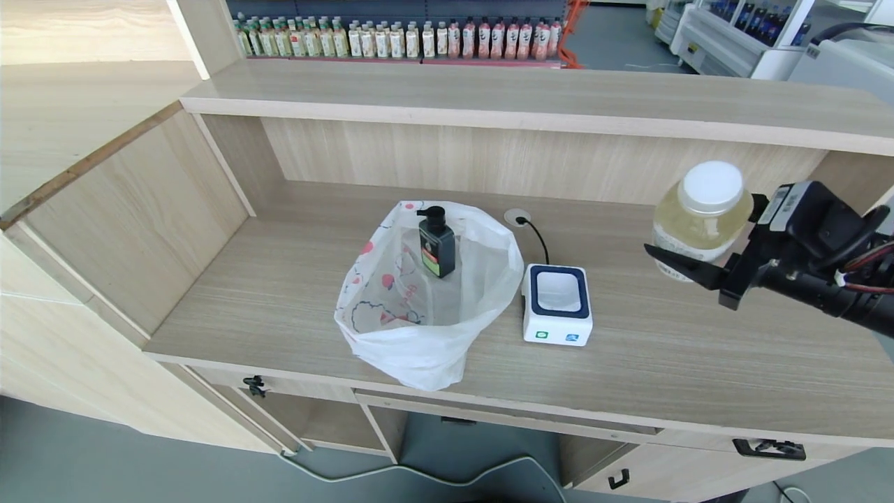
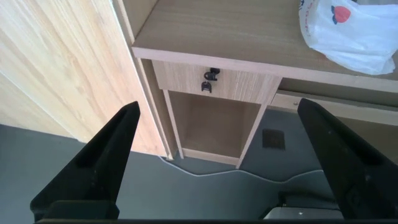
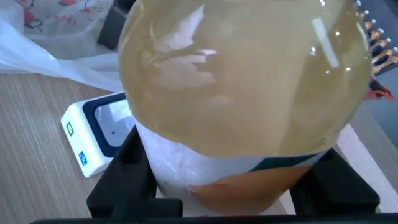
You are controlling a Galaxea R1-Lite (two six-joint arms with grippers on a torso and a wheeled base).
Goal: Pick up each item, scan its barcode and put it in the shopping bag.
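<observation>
Pale-yellow liquid in a clear jar (image 1: 700, 216) with a white lid and white-and-orange label, clamped between the jaws of the right gripper (image 1: 691, 262). The scanner (image 1: 557, 307) sits apart from those jaws, and the jar is not yet over it. One item appears done: the black pump bottle (image 1: 437, 244) stands in the shopping bag (image 1: 419, 342), beyond the scanner. The left gripper (image 2: 217, 106) has its jaws wide and empty. Judged left to do: scan the jar, then bag it.

On the pale wood-grain tabletop (image 1: 279, 300), the shopping bag (image 1: 419, 335) is white with red and dark prints, the pump bottle (image 1: 437, 244) inside it black with a green-and-red label, the scanner (image 1: 557, 314) beside it white framed navy, the jar (image 1: 700, 216) pale yellow, white-lidded.
</observation>
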